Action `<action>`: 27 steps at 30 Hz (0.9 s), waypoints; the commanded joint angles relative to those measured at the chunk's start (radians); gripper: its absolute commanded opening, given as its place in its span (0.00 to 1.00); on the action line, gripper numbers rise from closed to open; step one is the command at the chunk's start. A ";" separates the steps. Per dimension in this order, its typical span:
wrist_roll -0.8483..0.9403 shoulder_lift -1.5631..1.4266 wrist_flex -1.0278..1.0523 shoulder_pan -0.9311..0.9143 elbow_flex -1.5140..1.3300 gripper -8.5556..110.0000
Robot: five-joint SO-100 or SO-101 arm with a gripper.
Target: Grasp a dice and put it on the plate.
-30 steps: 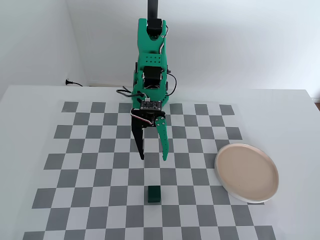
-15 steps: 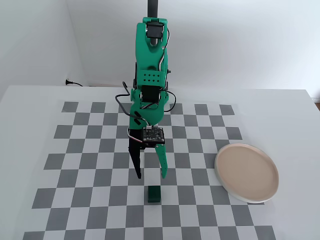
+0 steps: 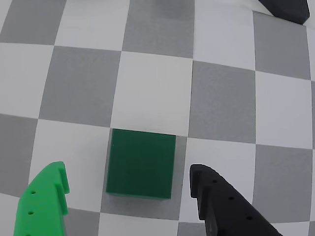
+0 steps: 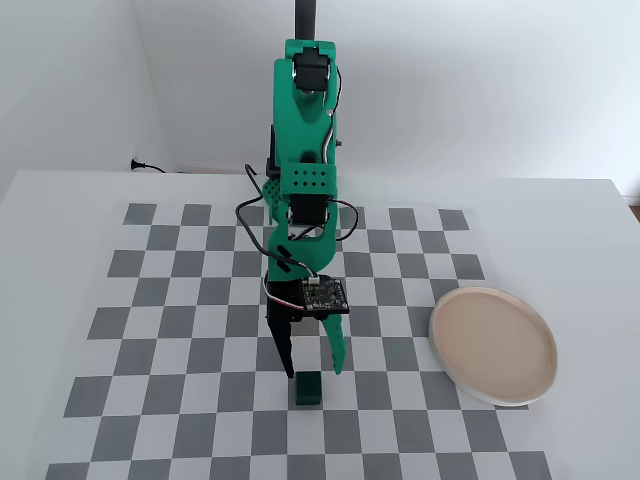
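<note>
Two fingers of the gripper [image 4: 313,372] hang spread wide with nothing held, the dice [image 4: 307,389] sitting on the checkered mat [image 4: 180,300] just below and between their tips; the wrist view shows the dice [image 3: 141,163] untouched by either finger. Off right, well apart, lies the plate [image 4: 493,345].

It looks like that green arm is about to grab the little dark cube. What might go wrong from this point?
The small dark green cube sits between the open hand's two fingers, but in the wrist view the black finger looks nearer to it than the green finger. Closing unevenly might push or twist the cube before gripping it. The cube's faces look smooth, so it may slip during lifting. The round beige-pink plate lies well off to the right in the fixed view, so a weak grip may drop it on the way.
</note>
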State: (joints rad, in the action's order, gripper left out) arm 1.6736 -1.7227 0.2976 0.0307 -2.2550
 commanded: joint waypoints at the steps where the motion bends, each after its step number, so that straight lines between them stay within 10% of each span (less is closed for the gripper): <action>1: -0.014 0.028 -0.043 0.006 0.106 0.25; 27: -0.046 0.284 -0.161 -0.031 0.169 0.14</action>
State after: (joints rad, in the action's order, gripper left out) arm 1.6322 -1.4235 0.1503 0.0169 -2.1568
